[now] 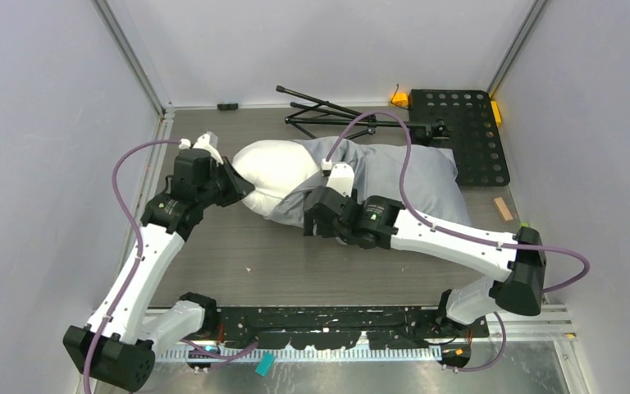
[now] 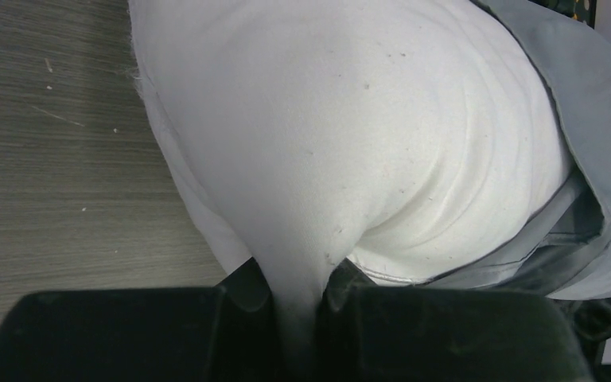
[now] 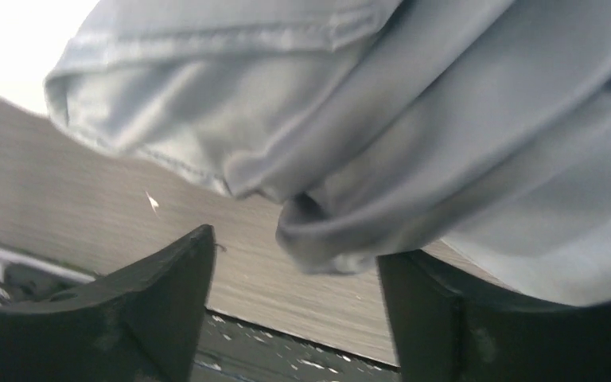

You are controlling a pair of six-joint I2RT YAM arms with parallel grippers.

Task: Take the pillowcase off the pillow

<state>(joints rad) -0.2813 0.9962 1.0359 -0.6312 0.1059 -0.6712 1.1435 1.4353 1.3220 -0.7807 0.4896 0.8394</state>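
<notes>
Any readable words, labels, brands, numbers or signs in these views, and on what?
None can be read in any view.
The plump white stuffed pillow, blue-grey fabric pillowcase and black perforated plate show no print.

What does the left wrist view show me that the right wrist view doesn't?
Only the left wrist view: the left claw shut on a pinch of the white pillow, whose bare end bulges out of the case.
Only the right wrist view: the right claw with its jaws wide apart and a hemmed fold of the pillowcase hanging between the fingers, not clamped.
Both: blue-grey pillowcase fabric and the wood-grain table underneath.
</notes>
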